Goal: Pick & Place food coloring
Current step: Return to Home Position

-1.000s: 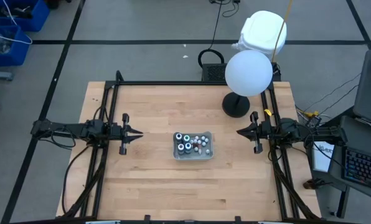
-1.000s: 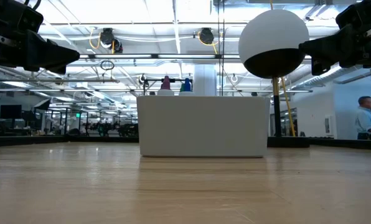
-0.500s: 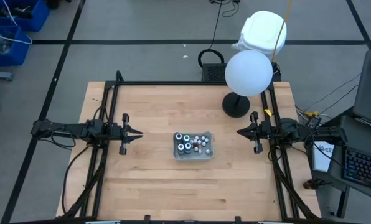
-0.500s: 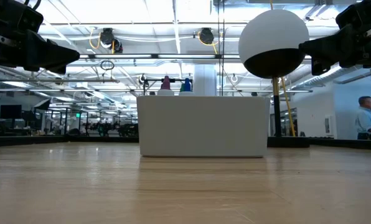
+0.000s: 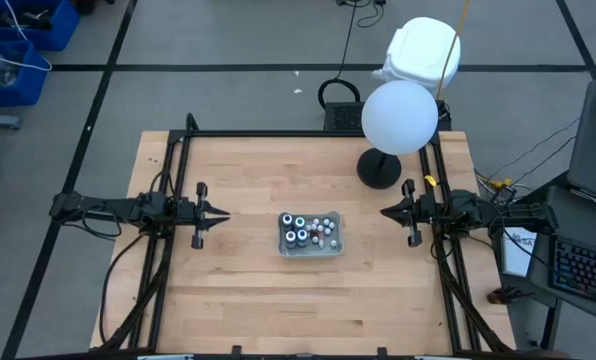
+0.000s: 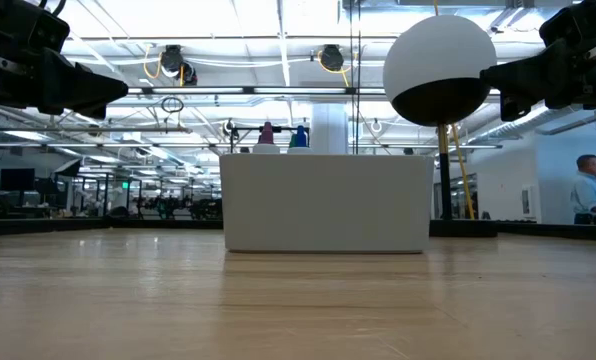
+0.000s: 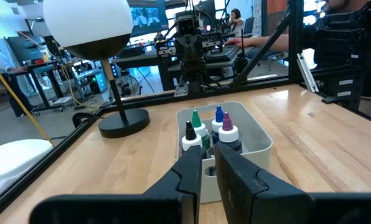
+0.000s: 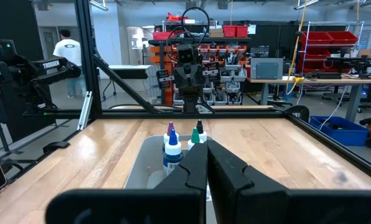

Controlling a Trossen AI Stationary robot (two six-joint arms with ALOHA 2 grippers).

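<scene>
The food coloring bottles (image 5: pixel 295 229) stand upright in the left half of a light grey tray (image 5: pixel 334 246) at the table's middle. They are small dark bottles with pointed caps in black, green, blue and purple (image 7: pixel 207 132) (image 8: pixel 180 147). My left gripper (image 5: pixel 224 213) hovers level to the tray's left and points at it, its fingers (image 7: pixel 208 163) a narrow gap apart with nothing between them. My right gripper (image 5: pixel 384 211) hovers level to the tray's right and also points at it, its fingers (image 8: pixel 206 155) shut and empty. Both stand well clear of the tray.
A lamp with a white globe (image 5: pixel 399 117) on a black round base (image 5: pixel 379 168) stands at the table's far right, near my right arm. Small coloured bits (image 5: pixel 324 229) lie in the tray's right half. A black frame (image 5: pixel 308 133) edges the table. A person (image 6: pixel 585 190) stands beyond it.
</scene>
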